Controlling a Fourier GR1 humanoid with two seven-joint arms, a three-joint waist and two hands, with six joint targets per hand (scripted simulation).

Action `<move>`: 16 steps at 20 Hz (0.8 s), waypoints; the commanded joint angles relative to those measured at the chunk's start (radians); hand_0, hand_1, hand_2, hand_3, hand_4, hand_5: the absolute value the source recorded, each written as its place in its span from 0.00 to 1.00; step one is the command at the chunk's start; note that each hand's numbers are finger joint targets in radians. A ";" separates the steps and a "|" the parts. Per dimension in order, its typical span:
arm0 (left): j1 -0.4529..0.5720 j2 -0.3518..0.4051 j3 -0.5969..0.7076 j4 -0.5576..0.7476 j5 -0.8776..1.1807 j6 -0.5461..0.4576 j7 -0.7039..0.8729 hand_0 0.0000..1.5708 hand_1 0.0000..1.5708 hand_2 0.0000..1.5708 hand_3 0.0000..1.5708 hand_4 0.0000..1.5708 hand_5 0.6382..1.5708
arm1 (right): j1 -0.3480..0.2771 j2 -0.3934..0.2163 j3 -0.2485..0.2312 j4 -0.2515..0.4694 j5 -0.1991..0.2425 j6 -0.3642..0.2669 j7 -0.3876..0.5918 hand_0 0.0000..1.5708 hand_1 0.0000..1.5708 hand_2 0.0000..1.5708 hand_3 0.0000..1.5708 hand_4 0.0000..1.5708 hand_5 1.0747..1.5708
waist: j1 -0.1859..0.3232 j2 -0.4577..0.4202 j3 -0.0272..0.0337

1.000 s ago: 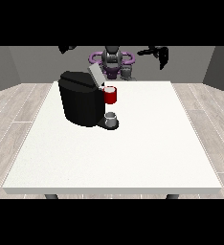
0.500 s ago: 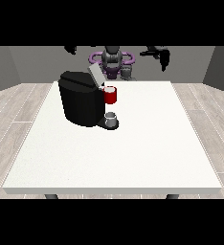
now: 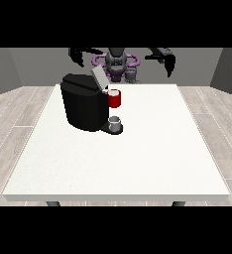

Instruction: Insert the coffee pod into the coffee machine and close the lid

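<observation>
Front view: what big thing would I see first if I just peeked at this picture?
You would spot the black coffee machine first, standing on the white table toward the view's left, its lid tilted up. A red thing at the machine pops out on its side, with a small grey thing under it. Behind the table the robot holds both black hands up, one at the view's left and one at the view's right.

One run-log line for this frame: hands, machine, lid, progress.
hand at view's left: raised, away from machine | hand at view's right: raised, holds nothing visible | coffee machine: on table | lid: up | insertion: not begun
</observation>
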 commanded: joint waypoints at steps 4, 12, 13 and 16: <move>0.117 -0.001 -0.056 -0.109 -0.013 0.008 -0.054 0.00 0.00 0.00 0.00 0.00 1.00 | -0.079 -0.045 -0.054 0.102 -0.019 0.039 -0.004 0.00 0.00 0.00 0.00 0.00 1.00 | 0.013 0.078 0.0001; 0.124 0.070 -0.028 -0.207 0.066 0.014 0.031 0.00 0.00 0.00 0.00 0.00 1.00 | -0.136 -0.005 -0.030 0.194 0.011 0.048 -0.058 0.00 0.00 0.00 0.00 0.00 1.00 | -0.029 0.106 0.0000; 0.082 0.067 -0.046 -0.219 0.070 0.007 0.069 0.00 0.00 0.00 0.00 0.00 1.00 | -0.196 0.010 -0.011 0.221 0.058 -0.008 -0.043 0.00 0.00 0.00 0.00 0.00 1.00 | -0.006 0.124 0.0000; 0.083 0.027 -0.076 -0.276 0.054 0.064 0.081 0.00 0.00 0.00 0.00 0.00 1.00 | -0.197 -0.024 -0.038 0.278 0.057 0.031 -0.129 0.00 0.00 0.00 0.00 0.00 1.00 | 0.013 0.154 0.0002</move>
